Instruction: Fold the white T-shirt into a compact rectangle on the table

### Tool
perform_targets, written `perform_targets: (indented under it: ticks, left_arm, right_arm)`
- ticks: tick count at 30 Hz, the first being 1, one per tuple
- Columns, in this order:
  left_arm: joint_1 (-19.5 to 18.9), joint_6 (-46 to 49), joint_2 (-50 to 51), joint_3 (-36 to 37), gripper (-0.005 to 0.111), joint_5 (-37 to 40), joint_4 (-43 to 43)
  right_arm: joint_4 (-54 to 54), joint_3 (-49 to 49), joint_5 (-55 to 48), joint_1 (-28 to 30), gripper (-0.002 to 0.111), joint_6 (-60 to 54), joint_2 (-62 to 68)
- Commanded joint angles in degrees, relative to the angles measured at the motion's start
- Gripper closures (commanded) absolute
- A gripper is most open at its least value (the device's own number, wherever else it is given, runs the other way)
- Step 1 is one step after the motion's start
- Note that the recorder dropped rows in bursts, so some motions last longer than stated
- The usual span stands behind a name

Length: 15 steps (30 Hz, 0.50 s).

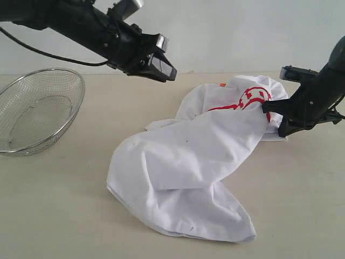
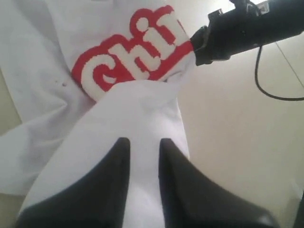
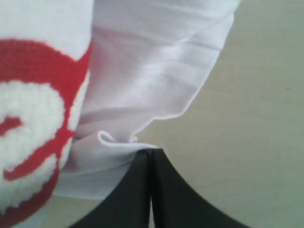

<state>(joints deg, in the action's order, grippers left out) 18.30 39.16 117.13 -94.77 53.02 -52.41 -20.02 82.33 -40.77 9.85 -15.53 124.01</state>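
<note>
The white T-shirt (image 1: 188,162) lies crumpled on the table (image 1: 59,210), its red lettered band (image 1: 249,99) at the far right and a small orange tag (image 1: 222,84) at the back. My right gripper (image 1: 268,108) is shut on a bunched edge of the shirt beside the band; in the right wrist view its tips (image 3: 151,151) pinch a folded hem of the shirt (image 3: 152,71). My left gripper (image 1: 163,66) hangs open well above the table, behind the shirt. In the left wrist view its fingers (image 2: 142,142) stand apart over the white cloth (image 2: 137,114), clear of it.
A wire mesh bowl (image 1: 38,108) stands at the left edge of the table. A pale wall runs behind the table. In the left wrist view the right arm (image 2: 242,28) and its cable (image 2: 266,85) show beyond the red lettering (image 2: 128,52).
</note>
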Motion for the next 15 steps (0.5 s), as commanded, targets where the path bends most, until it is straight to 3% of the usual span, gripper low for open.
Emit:
perform_targets:
  ticks: [1,8,15]
  left_arm:
    - [0.23,4.55,7.88,-8.1,0.102,4.65,-0.25]
    - [0.23,4.11,17.31,-18.48,0.102,6.57,-0.1]
    - [0.61,0.08,21.54,-21.76,0.102,6.6,2.73]
  right_arm:
    - [0.82,-0.37,-0.98,0.34,0.108,-0.18,1.93]
    - [-1.49,-0.37,-1.36,0.34,0.108,-1.61,1.93]
    - [-3.46,-0.37,-0.88,-0.19,0.108,-3.43,1.93]
